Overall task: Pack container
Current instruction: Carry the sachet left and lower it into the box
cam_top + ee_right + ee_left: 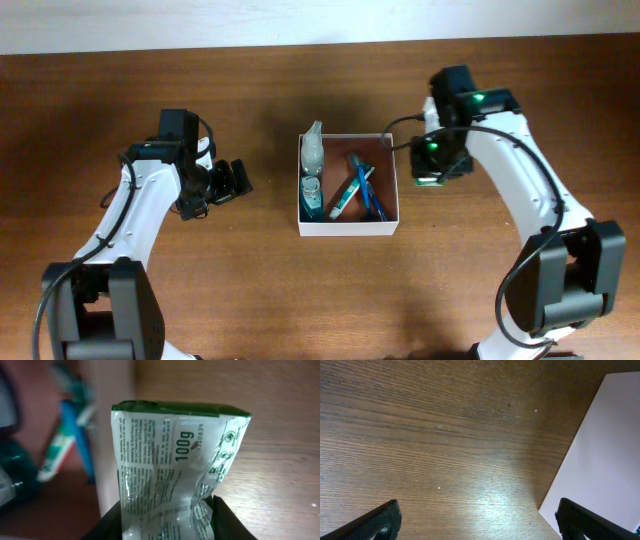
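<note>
the container (348, 228) sits in the middle of the table, with a clear bottle (312, 150), a teal bottle (312, 196), a tube (345, 197) and a blue toothbrush (370, 192) inside it; to its left, toward the table's left edge, the left fingers (230, 180) stand spread wide and empty over bare wood, near the container's white left wall; to its right, the right fingers (232, 522) pinch one end of a green-and-white packet (170, 470), held just outside the container's right wall near its middle; the step in hand looks like bringing this packet in; the next move likely calls for a shift left over the wall to the free brown floor on the container's right side, then a release; the overhead view hides the packet under the right wrist, while the right wrist view shows the grip and the packet's print; only the left wrist view shows plainly that the left fingers touch nothing.
</note>
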Motion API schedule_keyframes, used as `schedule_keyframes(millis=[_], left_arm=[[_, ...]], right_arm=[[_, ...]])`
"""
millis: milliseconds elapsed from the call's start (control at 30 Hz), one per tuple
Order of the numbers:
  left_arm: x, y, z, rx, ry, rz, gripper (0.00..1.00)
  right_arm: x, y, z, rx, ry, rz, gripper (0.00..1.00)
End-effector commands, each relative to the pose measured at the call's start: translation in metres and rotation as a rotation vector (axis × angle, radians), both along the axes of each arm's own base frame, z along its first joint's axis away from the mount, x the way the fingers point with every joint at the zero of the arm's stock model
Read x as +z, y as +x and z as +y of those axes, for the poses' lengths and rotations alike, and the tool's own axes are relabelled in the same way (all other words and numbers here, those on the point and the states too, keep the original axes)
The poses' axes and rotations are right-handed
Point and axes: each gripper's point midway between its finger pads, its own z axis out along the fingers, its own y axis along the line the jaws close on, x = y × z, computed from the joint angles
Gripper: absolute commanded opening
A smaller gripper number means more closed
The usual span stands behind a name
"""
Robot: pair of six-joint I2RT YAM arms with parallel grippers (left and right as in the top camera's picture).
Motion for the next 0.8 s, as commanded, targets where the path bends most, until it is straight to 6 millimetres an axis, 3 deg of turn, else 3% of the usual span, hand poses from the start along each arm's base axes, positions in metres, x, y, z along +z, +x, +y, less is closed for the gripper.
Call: schedule_keyframes(millis=[0, 233, 400, 600, 767], left_arm=[[-0.001, 0.002, 0.001, -0.004, 0.004, 0.002, 0.99], [-0.001, 0.002, 0.001, -0.004, 0.004, 0.002, 0.99], [-0.001, 0.002, 0.001, -0.004, 0.004, 0.002, 0.99], [-0.001, 0.002, 0.001, -0.004, 0.004, 0.002, 0.99], [-0.001, 0.002, 0.001, -0.004, 0.004, 0.002, 0.99]], right_arm=[[0.016, 0.003, 0.030, 0.021, 0.027, -0.034, 0.32], [0.019, -0.010, 0.080, 0.078, 0.063, -0.034, 0.32], [0.019, -0.011, 0.103, 0.065, 0.084, -0.058, 0.32], [0.008, -0.012, 0.125, 0.070, 0.107, -0.088, 0.32], [-0.013, -0.016, 0.129, 0.070, 0.109, -0.084, 0.32]])
